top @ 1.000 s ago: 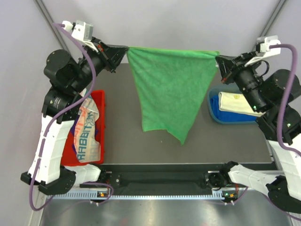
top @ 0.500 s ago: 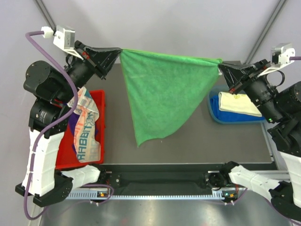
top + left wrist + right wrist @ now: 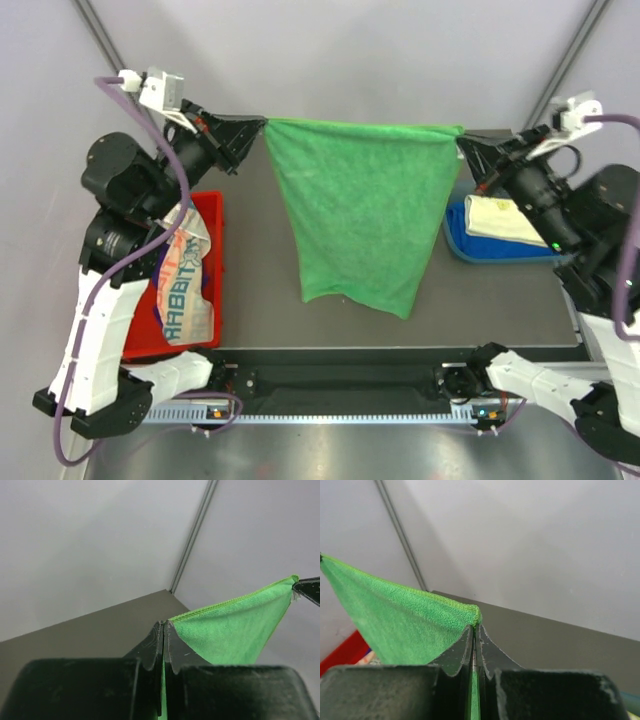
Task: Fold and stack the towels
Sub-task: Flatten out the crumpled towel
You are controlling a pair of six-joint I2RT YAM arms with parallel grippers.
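A plain green towel (image 3: 358,220) hangs spread in the air over the dark table, stretched by its two top corners. My left gripper (image 3: 262,124) is shut on the towel's left corner (image 3: 176,621). My right gripper (image 3: 462,135) is shut on the right corner (image 3: 476,614). The lower edge dangles toward the table's front. A white towel with blue-grey lettering (image 3: 185,285) lies heaped in the red tray (image 3: 211,215), over a bit of purple cloth. A pale yellow towel (image 3: 503,218) lies folded on a blue one (image 3: 470,240) at the right.
The red tray stands at the table's left edge beside my left arm. The folded pile sits in a translucent blue bin (image 3: 452,206) at the right edge, under my right arm. A black rail (image 3: 340,378) runs along the front edge.
Both arms have shifted while holding the towel taut. The cloth swung left half a second ago and now hangs squarer and more level, its top edge straight between the grippers.
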